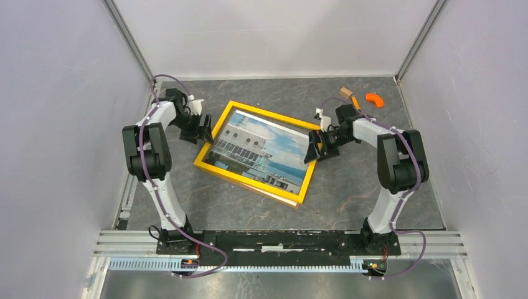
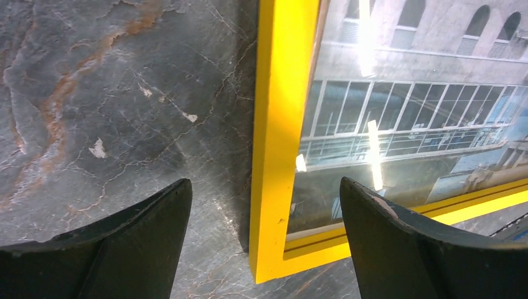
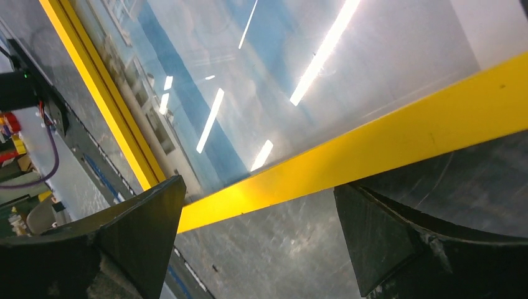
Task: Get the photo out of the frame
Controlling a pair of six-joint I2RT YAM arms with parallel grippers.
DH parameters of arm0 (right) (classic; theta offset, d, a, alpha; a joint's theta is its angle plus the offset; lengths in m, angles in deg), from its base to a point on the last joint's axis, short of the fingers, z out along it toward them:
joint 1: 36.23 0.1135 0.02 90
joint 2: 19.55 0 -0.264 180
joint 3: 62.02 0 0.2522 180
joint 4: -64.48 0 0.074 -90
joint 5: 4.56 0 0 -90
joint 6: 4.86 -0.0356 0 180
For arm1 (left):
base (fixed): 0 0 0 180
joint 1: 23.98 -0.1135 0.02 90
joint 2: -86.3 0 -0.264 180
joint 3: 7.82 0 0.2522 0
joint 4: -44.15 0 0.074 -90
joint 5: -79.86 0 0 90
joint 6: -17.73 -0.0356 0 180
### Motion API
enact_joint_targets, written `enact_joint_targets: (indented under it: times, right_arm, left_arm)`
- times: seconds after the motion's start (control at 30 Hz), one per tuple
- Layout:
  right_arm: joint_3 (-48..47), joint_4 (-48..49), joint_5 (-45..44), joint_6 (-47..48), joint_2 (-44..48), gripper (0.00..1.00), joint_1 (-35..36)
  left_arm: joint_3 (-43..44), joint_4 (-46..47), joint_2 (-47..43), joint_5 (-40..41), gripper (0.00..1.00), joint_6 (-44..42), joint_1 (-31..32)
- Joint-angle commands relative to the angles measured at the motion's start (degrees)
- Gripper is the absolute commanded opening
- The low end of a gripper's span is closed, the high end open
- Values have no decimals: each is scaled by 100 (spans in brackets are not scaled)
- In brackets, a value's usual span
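Frame point(image 2: 273, 124) is laid face up and skewed at mid-desk point(image 1: 348, 193), with the photo point(image 1: 258, 149) loose under it, shifted toward the front. Left gripper point(image 2: 264, 180) is held with jaws apart astride the frame's left yellow border, one finger over desk, one over glass. Right gripper point(image 3: 259, 182) is spread wide astride the right border. Nothing is clamped. Orange piece point(image 1: 373, 98) and wooden piece point(image 1: 344, 92) are seen far right.

Frame point(image 2: 274, 124): left wrist view shows one corner only; the rest is cut by the top and right edges.
Photo point(image 3: 348, 81): right wrist view, streaked with glare, subject blurred.
Frame back: face-down, hidden.
Beyond Frame's far right corner: orange piece point(image 1: 373, 98), tan piece point(image 1: 346, 93), both too small to identify.
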Motion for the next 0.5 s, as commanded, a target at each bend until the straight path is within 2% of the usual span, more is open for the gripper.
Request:
enact_joint_targets:
  times: [0.0,0.13,0.37,0.47]
  right_arm:
    - [-384,554,-968,206,-808,98,23]
    - [-858,543,-952,281,-1180,98,31]
    - [-2359,487,-915,487,-1947,98,188]
    - [-2619,413,-898,585,-2088,98,264]
  left_arm:
    - [-70,125,-60,-230,93,294,18]
    - [-574,90,-207,-625,90,306,51]
    - [-1346,320,-469,-966,87,569,169]
    - [-1541,357,-551,-1170,86,695,285]
